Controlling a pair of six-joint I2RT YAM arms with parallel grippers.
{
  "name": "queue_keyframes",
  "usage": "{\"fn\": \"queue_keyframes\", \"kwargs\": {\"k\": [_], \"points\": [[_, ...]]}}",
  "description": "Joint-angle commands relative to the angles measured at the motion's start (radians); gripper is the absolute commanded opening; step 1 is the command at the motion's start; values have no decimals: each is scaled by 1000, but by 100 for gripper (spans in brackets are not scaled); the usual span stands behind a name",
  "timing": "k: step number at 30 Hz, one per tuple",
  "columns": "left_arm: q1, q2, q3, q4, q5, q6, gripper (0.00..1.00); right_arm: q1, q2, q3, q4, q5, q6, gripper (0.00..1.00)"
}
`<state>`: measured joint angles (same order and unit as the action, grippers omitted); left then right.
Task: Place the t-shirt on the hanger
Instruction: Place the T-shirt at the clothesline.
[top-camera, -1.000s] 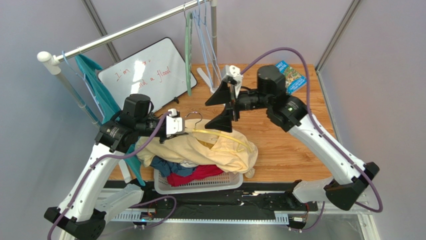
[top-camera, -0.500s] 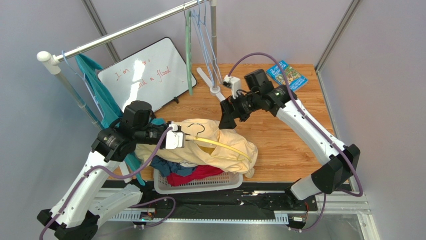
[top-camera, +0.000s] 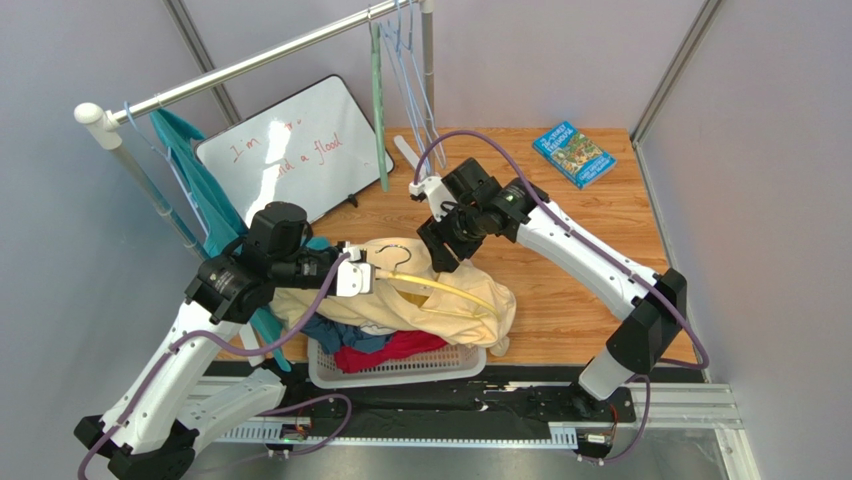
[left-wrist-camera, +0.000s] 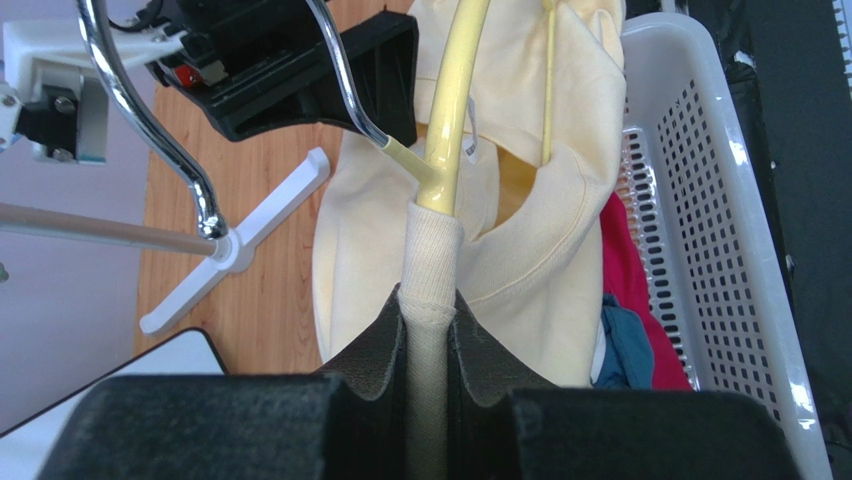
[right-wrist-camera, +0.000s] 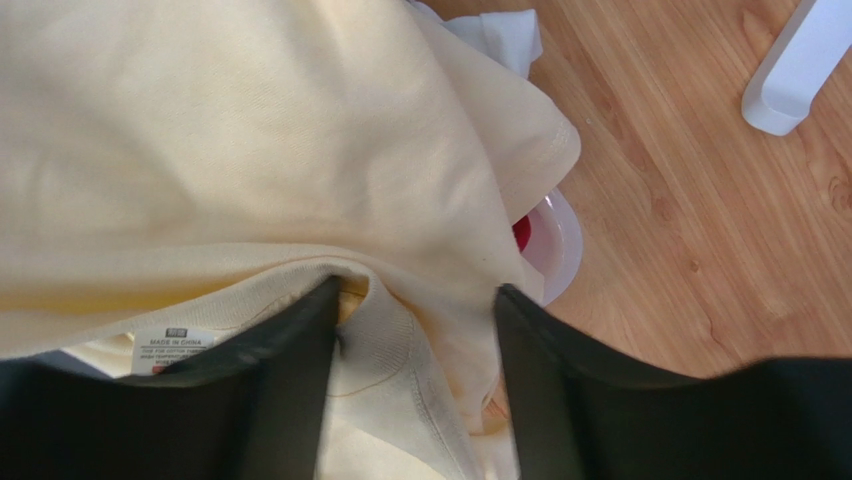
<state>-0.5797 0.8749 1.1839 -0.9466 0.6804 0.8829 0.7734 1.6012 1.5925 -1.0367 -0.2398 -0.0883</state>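
Top external view: a pale cream-yellow short-sleeved t-shirt (top-camera: 440, 305) is heaped over a white perforated plastic basket (top-camera: 400, 366) of red and blue garments at the near edge of the wooden desk (top-camera: 546, 284). A thin bright yellow hanger (top-camera: 445, 288) with a silver hook lies across the heap. The left gripper (top-camera: 374, 277) sits at the hook end and the right gripper (top-camera: 447, 256) is down on the far side of the heap. A whiteboard with red writing (top-camera: 290, 150) leans at the back left, and a blue book (top-camera: 573, 153) lies at the far right corner. Left wrist view: the left gripper (left-wrist-camera: 430, 310) is clenched on the ribbed neck band of the t-shirt (left-wrist-camera: 530, 270), with the hanger (left-wrist-camera: 455, 90) arm running into that band and the basket (left-wrist-camera: 700, 150) to the right. Right wrist view: the right gripper (right-wrist-camera: 415, 295) is closing, its jaws still parted either side of a loose fold of the t-shirt (right-wrist-camera: 230, 130) neck. The small white neck label (right-wrist-camera: 172, 347) is just beside one finger and the desk (right-wrist-camera: 700, 230) shows to the right.
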Motion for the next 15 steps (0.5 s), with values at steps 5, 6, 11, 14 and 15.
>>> {"fn": "queue_keyframes", "kwargs": {"k": [5,6,11,14,15], "points": [[-5,-53,-1,72,-65,-102,0,-13,-4,80,-48,143,-30,33],[-5,-60,-6,83,-77,-116,0,-17,-38,73,-65,145,-34,31],[29,-128,-52,211,-163,-315,0,-66,-148,-17,-85,152,-59,24],[75,-192,-95,311,-162,-410,0,-108,-201,-81,-91,129,-70,17],[80,-209,-107,334,-169,-454,0,-129,-210,-97,-92,123,-71,7]]}}
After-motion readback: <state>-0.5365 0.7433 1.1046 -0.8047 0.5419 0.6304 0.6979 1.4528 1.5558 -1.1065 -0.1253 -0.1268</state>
